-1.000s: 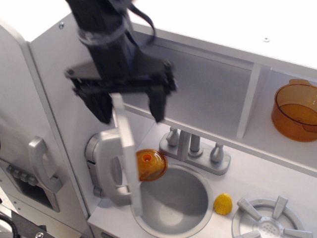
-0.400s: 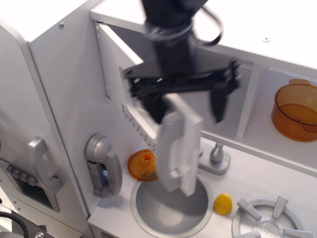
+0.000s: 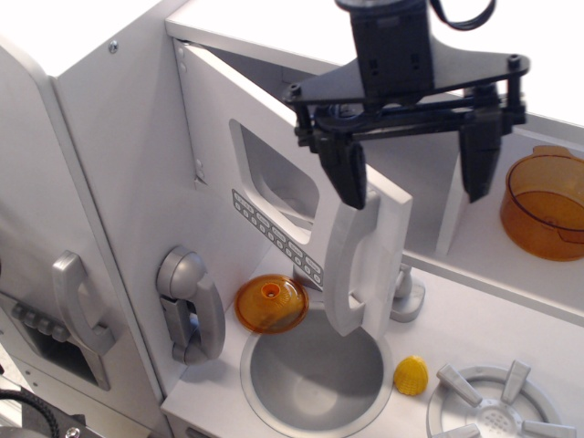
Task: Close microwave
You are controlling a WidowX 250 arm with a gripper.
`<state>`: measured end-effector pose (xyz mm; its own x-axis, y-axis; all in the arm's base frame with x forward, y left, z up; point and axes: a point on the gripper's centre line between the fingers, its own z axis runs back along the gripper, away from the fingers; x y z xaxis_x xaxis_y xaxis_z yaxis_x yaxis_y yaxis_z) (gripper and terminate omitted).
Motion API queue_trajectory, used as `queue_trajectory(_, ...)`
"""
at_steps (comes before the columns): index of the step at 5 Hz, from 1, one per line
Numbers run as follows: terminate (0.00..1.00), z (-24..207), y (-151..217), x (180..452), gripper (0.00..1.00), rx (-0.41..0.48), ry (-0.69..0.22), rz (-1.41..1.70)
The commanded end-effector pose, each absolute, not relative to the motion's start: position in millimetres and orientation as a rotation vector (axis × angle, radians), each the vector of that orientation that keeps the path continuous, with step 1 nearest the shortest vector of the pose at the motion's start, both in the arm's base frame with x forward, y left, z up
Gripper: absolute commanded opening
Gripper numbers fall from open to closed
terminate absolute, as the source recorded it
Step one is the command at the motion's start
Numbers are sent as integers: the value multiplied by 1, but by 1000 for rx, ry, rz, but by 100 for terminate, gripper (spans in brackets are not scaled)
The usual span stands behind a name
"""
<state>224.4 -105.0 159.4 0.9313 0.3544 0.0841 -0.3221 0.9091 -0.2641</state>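
The microwave is a white box compartment [image 3: 429, 187] under the top shelf of the toy kitchen. Its wide white door [image 3: 214, 173] stands partly open, hinged at the left and angled out toward me. The clear window [image 3: 274, 169], a row of small grey buttons [image 3: 274, 235] and the long grey bar handle [image 3: 351, 265] on the door's free edge all show. My black gripper [image 3: 415, 173] is open and hangs from above at the door's free edge. Its left finger [image 3: 347, 173] is at the top of the handle edge; its right finger [image 3: 476, 164] is in front of the compartment opening.
An orange bowl [image 3: 546, 205] sits in the right shelf. An orange lid [image 3: 271, 304] lies beside the round sink [image 3: 315, 379], with the faucet [image 3: 406, 294] behind. A yellow piece [image 3: 411, 374] and a burner [image 3: 497, 411] are at the right. A grey phone [image 3: 190, 306] and a tall door's curved handle [image 3: 78, 306] are at the left.
The microwave door has swung from wide open, edge-on over the sink, round toward the compartment. My gripper has moved right along with the door's handle edge and stays open.
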Motion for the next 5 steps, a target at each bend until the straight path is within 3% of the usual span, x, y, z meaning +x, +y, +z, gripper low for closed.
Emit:
queue_trajectory(1, 0, 147, -81, 156, 100, -198, -138, 171)
queue_trajectory(3, 0, 94, -19, 153, 100, -90, -119, 204)
queue_trajectory(4, 0, 78, -8, 170, 100, -55, -130, 251)
queue_trajectory(5, 0, 78, -6, 193, 100, -61, -147, 288)
